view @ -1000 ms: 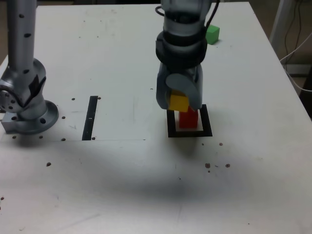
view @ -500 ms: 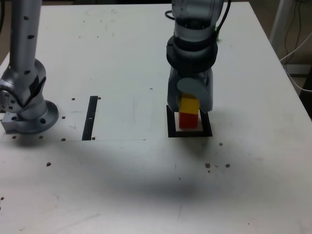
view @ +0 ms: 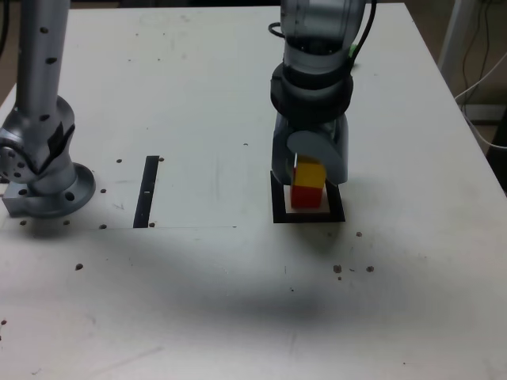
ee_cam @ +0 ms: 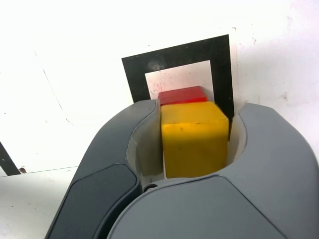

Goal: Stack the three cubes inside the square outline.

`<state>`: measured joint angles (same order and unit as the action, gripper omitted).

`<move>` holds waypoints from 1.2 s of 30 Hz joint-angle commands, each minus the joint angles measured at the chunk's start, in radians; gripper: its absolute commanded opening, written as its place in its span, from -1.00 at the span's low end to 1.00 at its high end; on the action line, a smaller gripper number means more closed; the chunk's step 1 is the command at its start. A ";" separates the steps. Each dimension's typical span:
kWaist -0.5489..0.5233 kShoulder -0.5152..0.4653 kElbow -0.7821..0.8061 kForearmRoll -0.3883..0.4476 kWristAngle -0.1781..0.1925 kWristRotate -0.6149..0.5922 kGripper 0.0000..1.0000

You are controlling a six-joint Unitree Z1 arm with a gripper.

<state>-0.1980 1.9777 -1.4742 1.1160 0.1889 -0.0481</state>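
Note:
The yellow cube [view: 309, 174] [ee_cam: 194, 142] sits off-centre on the red cube [view: 306, 196] [ee_cam: 182, 94], which stands in the white centre of the black square outline [view: 309, 216] [ee_cam: 174, 55]. My gripper [view: 309, 169] [ee_cam: 197, 112] points straight down over the stack, one jaw on each side of the yellow cube. In the wrist view a thin dark gap shows between the cube and one jaw, so the gripper is slightly open. The green cube is almost wholly hidden behind the arm at the back of the table.
The arm's base [view: 43, 182] stands at the exterior view's left. A thin black strip [view: 146, 190] lies between it and the outline. The table's edge and white cables [view: 479, 79] are at the exterior view's right.
The gripper carried the yellow cube to the right onto the red cube. Its jaws have since eased slightly apart around the yellow cube.

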 commanded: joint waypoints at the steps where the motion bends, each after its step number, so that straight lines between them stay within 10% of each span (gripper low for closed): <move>1: -0.001 -0.005 0.007 -0.001 0.003 -0.002 0.91; 19: 0.018 -0.148 0.003 0.086 0.055 0.042 0.99; 36: 0.453 -0.130 -0.251 0.191 0.066 0.681 0.99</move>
<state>0.2173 1.8324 -1.7019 1.3064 0.2538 0.5298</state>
